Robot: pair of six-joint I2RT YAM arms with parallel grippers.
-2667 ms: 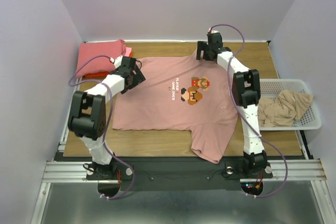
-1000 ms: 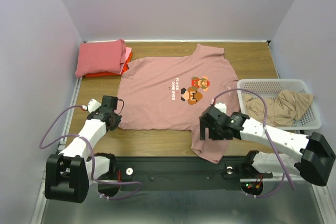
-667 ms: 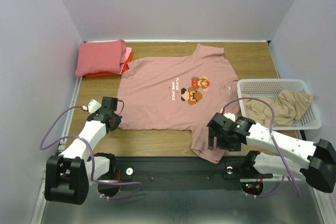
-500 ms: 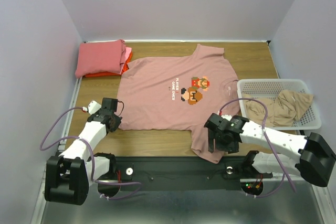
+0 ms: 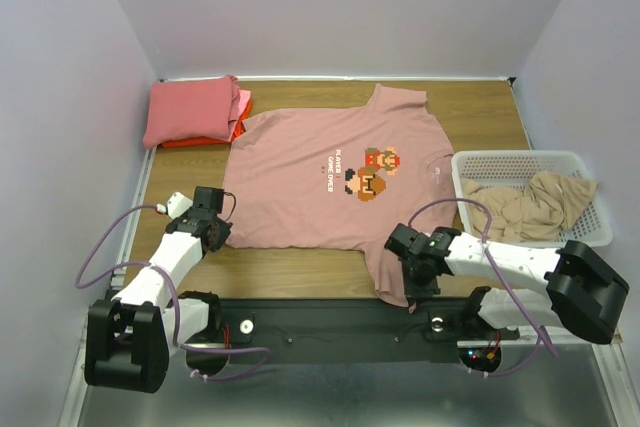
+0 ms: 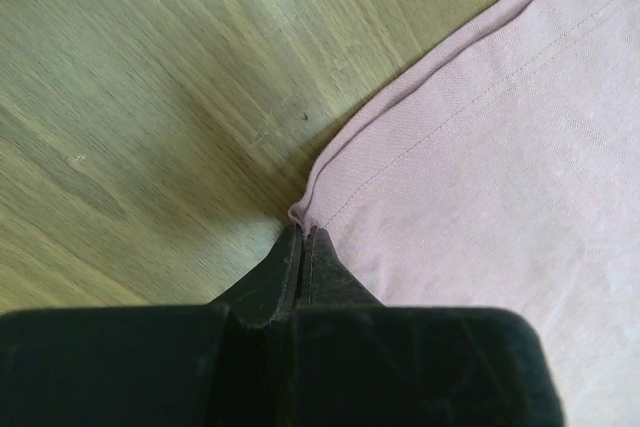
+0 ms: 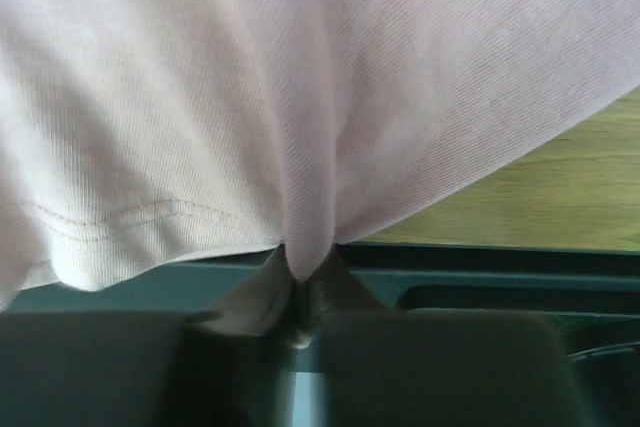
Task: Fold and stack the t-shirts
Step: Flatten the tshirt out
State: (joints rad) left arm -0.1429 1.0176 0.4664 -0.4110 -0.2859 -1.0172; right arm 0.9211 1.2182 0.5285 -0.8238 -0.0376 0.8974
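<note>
While the pink t-shirt (image 5: 300, 177) lies flat, the left gripper (image 6: 301, 239) pinches its stitched corner. The right gripper (image 7: 303, 277) squeezes wrinkly cloth.

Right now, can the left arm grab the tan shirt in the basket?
Probably not. The left gripper is shut on a corner of the dusty pink t-shirt at the near left, and the tan t-shirt lies in the basket far across on the right.

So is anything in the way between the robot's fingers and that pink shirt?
Nothing visible. The left fingers pinch the pink shirt at its near-left corner, and the right fingers pinch its near sleeve.
</note>
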